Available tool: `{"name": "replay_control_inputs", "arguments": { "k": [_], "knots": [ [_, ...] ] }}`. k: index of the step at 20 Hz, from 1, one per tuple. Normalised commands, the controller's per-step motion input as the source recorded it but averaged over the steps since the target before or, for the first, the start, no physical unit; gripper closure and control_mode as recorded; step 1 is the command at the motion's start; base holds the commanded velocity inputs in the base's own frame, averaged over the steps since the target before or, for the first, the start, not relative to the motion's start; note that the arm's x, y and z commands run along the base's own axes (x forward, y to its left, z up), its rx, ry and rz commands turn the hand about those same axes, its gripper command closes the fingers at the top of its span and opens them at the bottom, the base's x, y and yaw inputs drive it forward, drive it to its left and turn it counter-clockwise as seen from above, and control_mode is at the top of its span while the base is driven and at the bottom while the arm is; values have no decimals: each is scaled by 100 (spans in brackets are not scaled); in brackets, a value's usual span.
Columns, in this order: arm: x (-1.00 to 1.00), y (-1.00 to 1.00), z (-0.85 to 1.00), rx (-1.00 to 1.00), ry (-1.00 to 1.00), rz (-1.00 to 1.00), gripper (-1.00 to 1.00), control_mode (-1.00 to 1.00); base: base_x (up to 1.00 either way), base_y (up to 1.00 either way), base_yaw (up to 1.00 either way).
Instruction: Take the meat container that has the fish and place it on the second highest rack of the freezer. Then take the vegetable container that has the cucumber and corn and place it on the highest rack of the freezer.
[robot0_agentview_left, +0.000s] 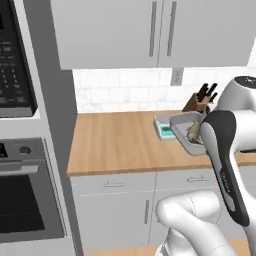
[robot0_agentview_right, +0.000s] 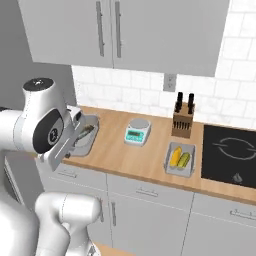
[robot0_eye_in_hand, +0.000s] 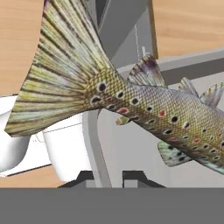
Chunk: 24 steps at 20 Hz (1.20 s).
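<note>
Grey fish container (robot0_agentview_right: 84, 134) is up off the wooden counter (robot0_agentview_left: 115, 142), gripper (robot0_eye_in_hand: 109, 177) pinched tight on its rim, so keep it level or the trout (robot0_eye_in_hand: 144, 103) slides.

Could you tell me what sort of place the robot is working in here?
A home kitchen, rendered in simulation. A wooden counter runs under grey wall cabinets, with a knife block and a kitchen scale on it, a cooktop at one end and a built-in oven at the other.
</note>
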Motion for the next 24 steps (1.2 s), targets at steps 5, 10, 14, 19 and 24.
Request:
{"name": "replay_control_inputs", "arguments": {
  "k": [5, 10, 14, 19, 24],
  "knots": [
    [0, 0, 0, 0, 0, 0, 100, 100, -17, -1, 58],
    [0, 0, 0, 0, 0, 0, 100, 100, -8, -1, 77],
    [0, 0, 0, 0, 0, 0, 100, 100, -1, 0, 93],
    [0, 0, 0, 0, 0, 0, 100, 100, -2, 5, 95],
    [0, 0, 0, 0, 0, 0, 100, 100, 13, 45, 76]
  ]
}}
